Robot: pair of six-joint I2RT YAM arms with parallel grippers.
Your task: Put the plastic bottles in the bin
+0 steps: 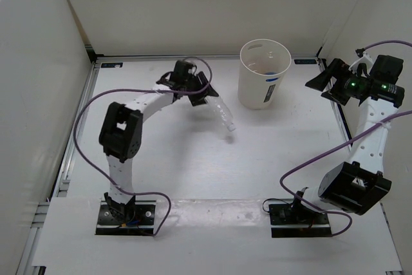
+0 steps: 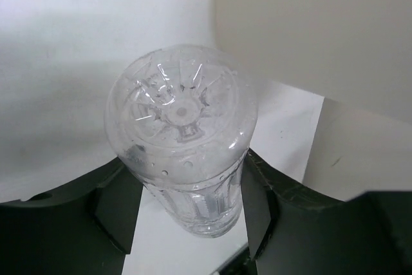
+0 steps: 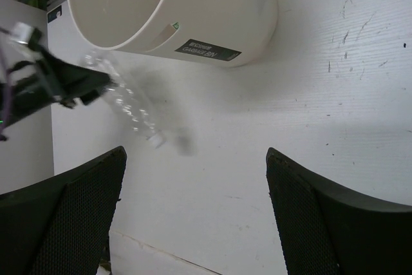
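Note:
My left gripper (image 1: pixel 206 99) is shut on a plain clear plastic bottle (image 1: pixel 223 115) and holds it above the table, slanting down to the right, left of the bin. In the left wrist view the bottle's ribbed base (image 2: pixel 180 114) faces the camera, and the bottle is clamped in my left gripper (image 2: pixel 188 194). The bin (image 1: pixel 263 73) is a tall cream-white bucket standing upright at the back. Something blue (image 1: pixel 271 72) shows inside it. My right gripper (image 1: pixel 327 82) is open and empty to the right of the bin. Its wrist view shows the bin (image 3: pixel 193 11) and the held bottle (image 3: pixel 129 104).
White walls enclose the table on the left, back and right. A purple cable (image 1: pixel 87 111) loops beside the left arm, and another (image 1: pixel 309 159) beside the right arm. The bin's side carries a dark label (image 3: pixel 207 49).

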